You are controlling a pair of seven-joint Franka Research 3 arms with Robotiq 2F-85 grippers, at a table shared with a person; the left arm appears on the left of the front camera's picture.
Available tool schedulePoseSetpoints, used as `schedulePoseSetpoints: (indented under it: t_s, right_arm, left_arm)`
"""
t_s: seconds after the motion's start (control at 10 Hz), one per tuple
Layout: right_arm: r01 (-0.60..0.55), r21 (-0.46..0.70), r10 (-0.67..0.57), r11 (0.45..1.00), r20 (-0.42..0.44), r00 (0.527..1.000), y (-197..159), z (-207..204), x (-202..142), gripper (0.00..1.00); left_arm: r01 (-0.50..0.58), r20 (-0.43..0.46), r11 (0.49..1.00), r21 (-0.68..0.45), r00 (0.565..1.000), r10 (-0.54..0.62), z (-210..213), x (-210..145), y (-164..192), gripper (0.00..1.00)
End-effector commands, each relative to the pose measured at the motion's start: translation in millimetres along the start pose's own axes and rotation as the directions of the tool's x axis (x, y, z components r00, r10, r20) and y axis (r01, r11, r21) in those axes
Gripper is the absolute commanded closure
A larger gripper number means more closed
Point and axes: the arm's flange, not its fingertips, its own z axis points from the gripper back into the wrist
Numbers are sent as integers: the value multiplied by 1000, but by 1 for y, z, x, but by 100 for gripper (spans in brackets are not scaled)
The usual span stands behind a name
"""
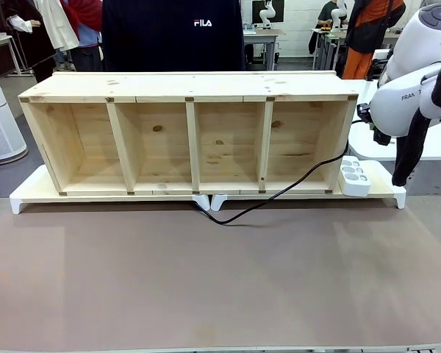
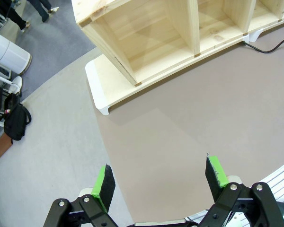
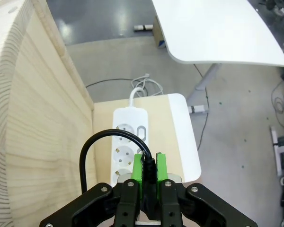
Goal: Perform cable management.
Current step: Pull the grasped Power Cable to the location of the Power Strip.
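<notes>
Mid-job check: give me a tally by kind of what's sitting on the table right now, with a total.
Wooden shelf: 1
Low boards with white feet: 2
White power strip: 1
Black cable: 1
Total: 5
</notes>
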Motion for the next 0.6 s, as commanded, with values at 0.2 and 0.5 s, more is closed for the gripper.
schedulePoseSetpoints:
  t_s: [0.2, 0.5]
  right_arm:
    - [-5, 2, 5, 1000, -3, 1000, 1, -1, -1, 85]
    - [-5, 2, 5, 1000, -3, 1000, 1, -1, -1, 85]
  left_arm:
    - [-2, 1, 1000, -1, 1000, 2, 0, 0, 1, 0]
    - [-2, 1, 1000, -1, 1000, 2, 0, 0, 1, 0]
